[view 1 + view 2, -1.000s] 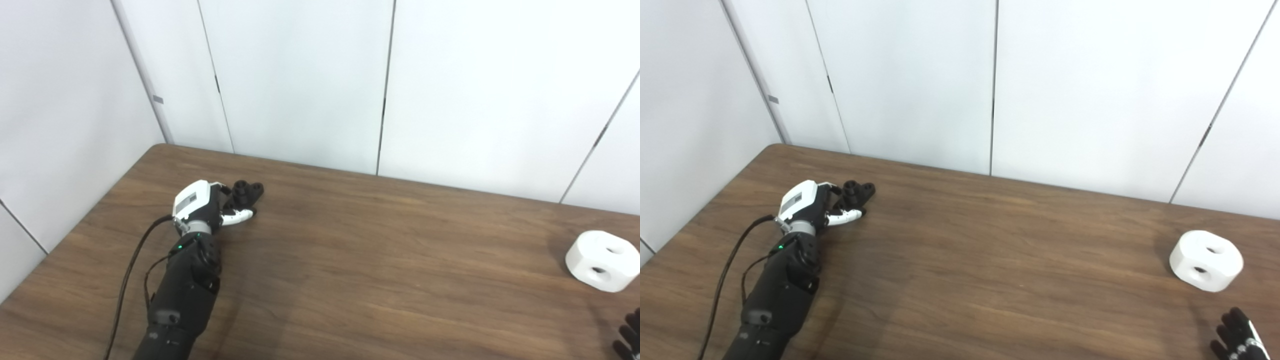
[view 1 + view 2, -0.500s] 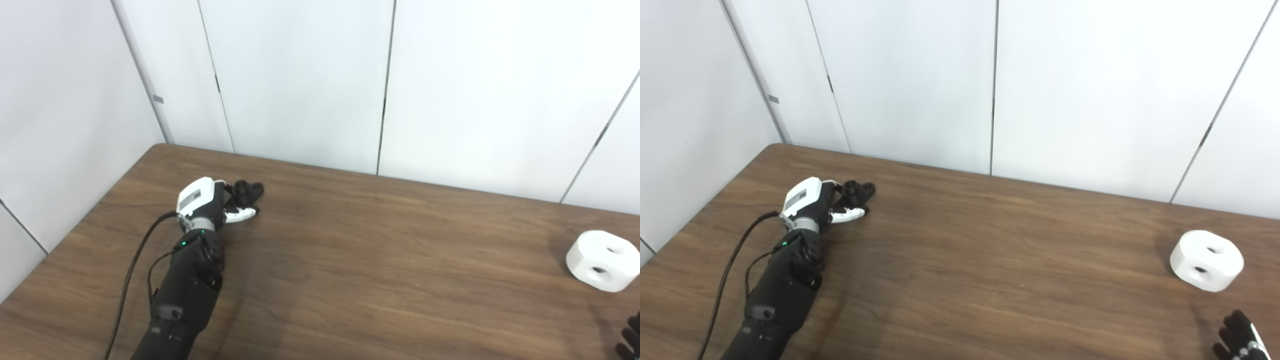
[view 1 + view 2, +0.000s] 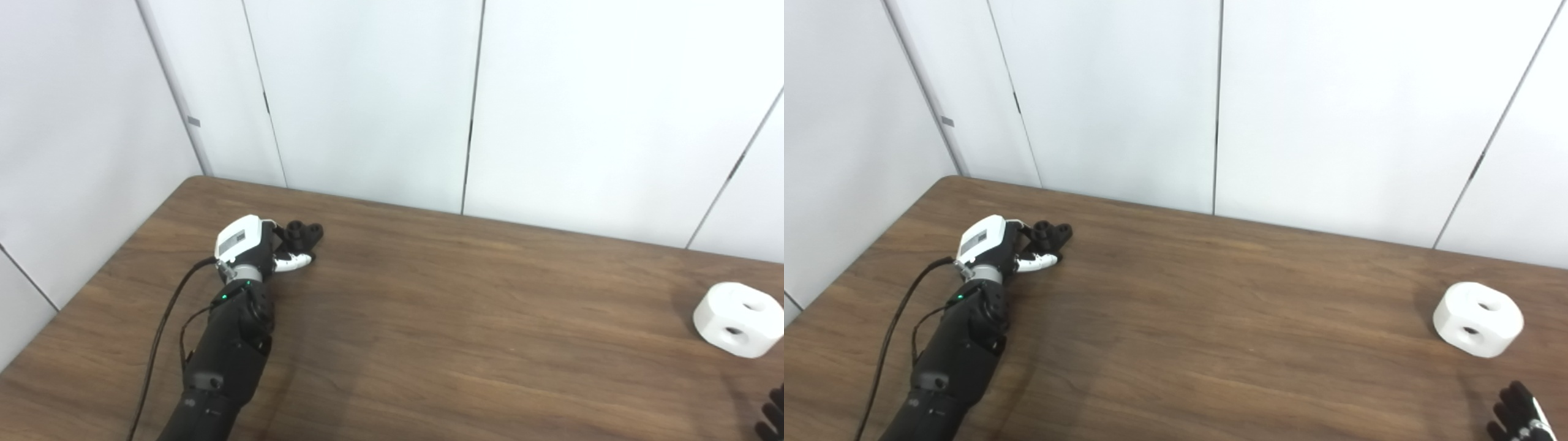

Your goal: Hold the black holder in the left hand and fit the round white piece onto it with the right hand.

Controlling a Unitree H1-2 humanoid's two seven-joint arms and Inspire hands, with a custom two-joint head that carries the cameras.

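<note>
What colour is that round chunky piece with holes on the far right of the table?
The round piece is plain white, its holes looking dark. It shows best in the right eye view.

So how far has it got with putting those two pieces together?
Barely started. Nothing is fitted yet. The left hand is at the black holder on the table, its fingers around it, though whether it grips is unclear. The round white piece sits untouched far off; the right hand waits near it, fingers apart.

Dark brown wood-grain table with a soft sheen, matt black plastic holder, smooth matt round white plastic piece, smooth white wall panels
</note>
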